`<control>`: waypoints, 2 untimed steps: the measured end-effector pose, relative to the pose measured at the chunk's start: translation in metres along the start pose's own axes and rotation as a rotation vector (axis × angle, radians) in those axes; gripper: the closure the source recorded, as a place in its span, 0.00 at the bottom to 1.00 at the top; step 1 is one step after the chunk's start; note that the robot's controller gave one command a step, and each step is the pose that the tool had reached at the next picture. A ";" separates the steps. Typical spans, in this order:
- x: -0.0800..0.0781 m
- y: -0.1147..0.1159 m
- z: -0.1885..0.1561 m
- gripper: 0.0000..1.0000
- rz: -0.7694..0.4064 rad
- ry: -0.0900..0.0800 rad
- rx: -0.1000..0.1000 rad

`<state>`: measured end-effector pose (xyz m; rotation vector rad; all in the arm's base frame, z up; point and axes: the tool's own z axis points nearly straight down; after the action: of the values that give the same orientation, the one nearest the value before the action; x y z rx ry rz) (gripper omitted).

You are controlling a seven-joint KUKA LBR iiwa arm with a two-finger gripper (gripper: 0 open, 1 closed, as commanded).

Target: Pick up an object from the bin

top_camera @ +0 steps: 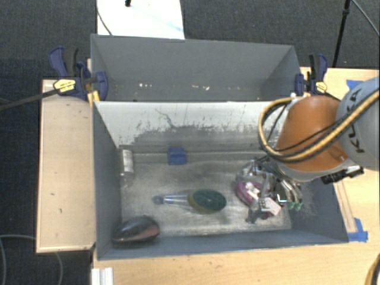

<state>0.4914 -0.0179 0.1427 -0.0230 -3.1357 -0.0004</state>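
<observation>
My gripper (265, 196) is low in the bin's right part, under the orange cover of the wrist. A small purple and white thing (243, 190) lies right at its left side, partly hidden by it; whether they touch I cannot tell. To the left of that lies a dark green round thing with a bluish handle (205, 200) pointing left, flat on the floor and apart from the gripper.
A dark oval thing (135, 229) rests in the front left corner. A small blue block (176, 155) and a silvery cylinder (127, 161) lie by the back wall on the left. The arm and its cables cover the bin's right side.
</observation>
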 end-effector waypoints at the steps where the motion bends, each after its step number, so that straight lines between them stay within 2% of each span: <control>1: -0.008 0.055 0.073 0.00 -0.089 -0.010 -0.002; 2: -0.040 0.079 0.026 0.00 -0.441 -0.014 0.001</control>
<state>0.5327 0.0604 0.1163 0.6660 -3.0785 -0.0011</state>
